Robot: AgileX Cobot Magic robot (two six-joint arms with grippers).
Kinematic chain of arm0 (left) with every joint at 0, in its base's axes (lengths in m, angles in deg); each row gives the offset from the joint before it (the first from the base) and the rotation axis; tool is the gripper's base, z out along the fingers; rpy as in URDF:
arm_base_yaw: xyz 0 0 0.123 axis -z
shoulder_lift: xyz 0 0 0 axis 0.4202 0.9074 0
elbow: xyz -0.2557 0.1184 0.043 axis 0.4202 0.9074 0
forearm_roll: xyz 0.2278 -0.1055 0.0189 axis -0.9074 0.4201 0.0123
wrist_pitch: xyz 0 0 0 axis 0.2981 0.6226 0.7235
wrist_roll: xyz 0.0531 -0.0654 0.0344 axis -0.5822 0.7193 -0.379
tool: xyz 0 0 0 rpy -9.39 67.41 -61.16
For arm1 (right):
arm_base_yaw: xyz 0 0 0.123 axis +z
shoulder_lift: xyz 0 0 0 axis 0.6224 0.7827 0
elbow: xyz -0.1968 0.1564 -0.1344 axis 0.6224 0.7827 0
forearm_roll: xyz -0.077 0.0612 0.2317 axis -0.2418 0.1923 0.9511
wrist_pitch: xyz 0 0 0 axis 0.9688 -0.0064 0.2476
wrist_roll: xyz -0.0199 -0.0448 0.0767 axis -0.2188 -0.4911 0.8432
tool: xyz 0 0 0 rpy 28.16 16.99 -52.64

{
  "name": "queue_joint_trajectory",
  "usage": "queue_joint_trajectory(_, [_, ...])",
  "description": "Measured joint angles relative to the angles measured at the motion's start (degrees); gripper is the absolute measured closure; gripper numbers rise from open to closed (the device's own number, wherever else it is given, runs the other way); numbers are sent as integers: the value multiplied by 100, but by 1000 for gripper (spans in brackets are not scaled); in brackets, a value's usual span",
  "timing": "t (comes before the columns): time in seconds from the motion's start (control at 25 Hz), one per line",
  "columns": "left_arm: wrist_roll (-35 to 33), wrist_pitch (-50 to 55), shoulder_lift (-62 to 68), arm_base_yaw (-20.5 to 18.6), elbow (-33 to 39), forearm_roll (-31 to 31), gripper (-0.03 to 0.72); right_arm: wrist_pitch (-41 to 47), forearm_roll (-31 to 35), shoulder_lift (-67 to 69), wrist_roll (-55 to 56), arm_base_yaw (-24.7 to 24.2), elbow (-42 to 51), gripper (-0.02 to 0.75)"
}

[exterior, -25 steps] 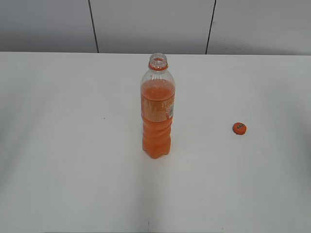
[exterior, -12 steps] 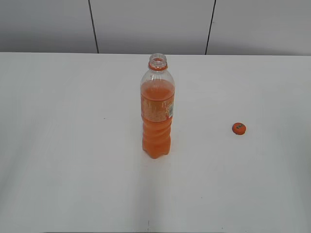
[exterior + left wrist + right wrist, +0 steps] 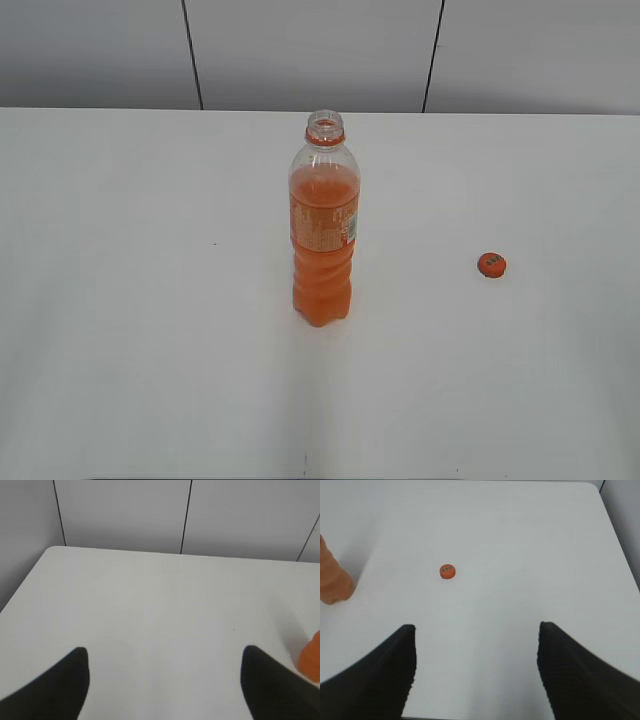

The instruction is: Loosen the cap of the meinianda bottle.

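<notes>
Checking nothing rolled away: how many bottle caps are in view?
1. The orange cap lies flat on the white table, apart from and to the right of the upright bottle, whose neck is open. The right wrist view shows the same cap.

Tall clear plastic soda bottle (image 3: pixel 323 225): transparent and colourless at the shoulder and open mouth, orange through the liquid-filled body and lobed base; narrow orange neck ring (image 3: pixel 325 137) below the mouth; orange printed label band (image 3: pixel 324 225) carrying pale fine print and a small white panel at its right edge; small round orange plastic screw cap (image 3: pixel 491 264): uniform orange with a small dark mark on its top face; flat white matte table (image 3: pixel 150 300): plain, unpatterned, with one tiny dark speck left of the bottle; pale grey wall panels (image 3: pixel 300 50): divided by thin dark vertical seams; fingers (image 3: pixel 57 690) of the left gripper and fingers (image 3: pixel 375 675) of the right gripper: plain matte black.
</notes>
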Motion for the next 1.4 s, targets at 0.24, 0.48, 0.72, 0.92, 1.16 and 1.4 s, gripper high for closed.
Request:
queue_joint_trajectory(0.24, [-2, 115, -97, 0, 0, 7, 150, 322, 13, -348, 0, 0, 0, 172])
queue_joint_trajectory(0.48, [-7, 342, -97, 0, -11, 7, 165, 625, 4, -643, -82, 0, 110, 172])
queue_joint_trajectory(0.72, [-20, 553, -129, 0, -18, 7, 168, 644, -25, -843, -98, 0, 117, 172])
queue_joint_trajectory(0.92, [-20, 764, -162, 0, -18, 12, 168, 649, -42, -843, -111, 0, 123, 172])
queue_joint_trajectory(1.16, [-20, 861, -162, 0, 70, 12, 168, 649, -56, -843, -111, 0, 123, 172])
queue_joint_trajectory(1.4, [-20, 896, -162, 0, 92, 29, 168, 649, -56, -843, -111, 0, 123, 172])
